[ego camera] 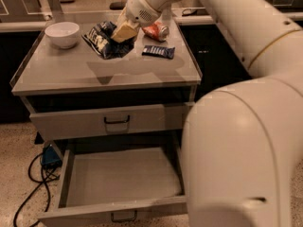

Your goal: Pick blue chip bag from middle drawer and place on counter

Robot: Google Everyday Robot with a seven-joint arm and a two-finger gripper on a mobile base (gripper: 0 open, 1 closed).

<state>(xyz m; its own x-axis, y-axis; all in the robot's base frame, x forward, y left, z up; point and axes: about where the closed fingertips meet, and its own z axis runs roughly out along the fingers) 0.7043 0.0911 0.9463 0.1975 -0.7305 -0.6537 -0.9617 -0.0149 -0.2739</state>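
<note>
The blue chip bag (104, 40), crumpled navy foil with white patches, is at the back middle of the counter (71, 74). My gripper (124, 32) is at the bag's right side, its tan fingers shut on the bag's edge. I cannot tell whether the bag rests on the counter or hangs just above it. The middle drawer (120, 178) is pulled open below and shows an empty grey floor. The white arm fills the right side of the view.
A white bowl (62, 34) stands at the counter's back left. A red-orange can (156, 30) lies at the back right, and a small flat navy bar wrapper (158, 51) lies in front of it. The upper drawer front (116, 121) is closed. A black cable (40, 169) runs on the floor at left.
</note>
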